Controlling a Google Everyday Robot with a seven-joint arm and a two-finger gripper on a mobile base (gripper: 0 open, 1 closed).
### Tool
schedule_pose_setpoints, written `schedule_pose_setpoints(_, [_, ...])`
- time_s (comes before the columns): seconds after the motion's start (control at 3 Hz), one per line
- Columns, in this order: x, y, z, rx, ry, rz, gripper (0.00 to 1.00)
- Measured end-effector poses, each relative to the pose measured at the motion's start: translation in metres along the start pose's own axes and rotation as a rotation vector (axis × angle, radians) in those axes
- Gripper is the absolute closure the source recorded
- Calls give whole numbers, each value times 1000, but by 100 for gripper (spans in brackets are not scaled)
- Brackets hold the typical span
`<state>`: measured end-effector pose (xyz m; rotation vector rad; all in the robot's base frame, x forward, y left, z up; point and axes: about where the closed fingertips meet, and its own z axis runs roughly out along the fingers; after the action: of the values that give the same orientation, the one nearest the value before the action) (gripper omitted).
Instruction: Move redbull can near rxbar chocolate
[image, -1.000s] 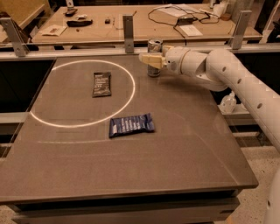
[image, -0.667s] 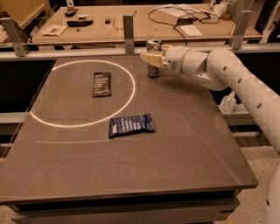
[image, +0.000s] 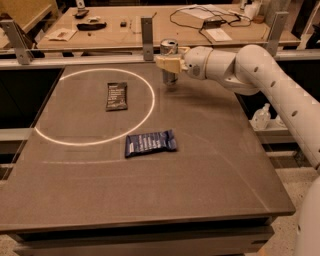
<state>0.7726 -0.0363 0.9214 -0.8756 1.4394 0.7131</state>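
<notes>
The redbull can (image: 169, 76), slim and silver-blue with a shiny top rim, stands upright at the table's far edge, just outside the right side of a white circle. My gripper (image: 168, 63) reaches in from the right and is shut around the can's middle, with a beige finger (image: 166, 63) across its front. I cannot tell whether the can's base touches the table. The rxbar chocolate (image: 116, 95), a flat dark wrapper with white print at its far end, lies inside the circle to the left of the can.
A larger blue wrapper (image: 150, 143) with white text lies mid-table, in front of the circle (image: 151, 102). The dark table (image: 210, 170) ends at a metal rail behind the can. A cluttered bench (image: 150, 27) stands beyond it. A small bottle (image: 260, 118) sits off the right edge.
My gripper and the can have moved together a little to the left, toward the circle. The two wrappers have not moved.
</notes>
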Motion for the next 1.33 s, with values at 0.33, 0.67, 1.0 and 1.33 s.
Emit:
schedule_pose_setpoints(0.33, [-11,26,8,-83,-9,18,100])
schedule_pose_setpoints(0.67, [-15,51,15,-149,-18,49,100])
schedule_pose_setpoints(1.0, [-17,72,23,-198,-29,71,100])
schedule_pose_setpoints(1.33, [-21,88,32,-231,-36,84,100])
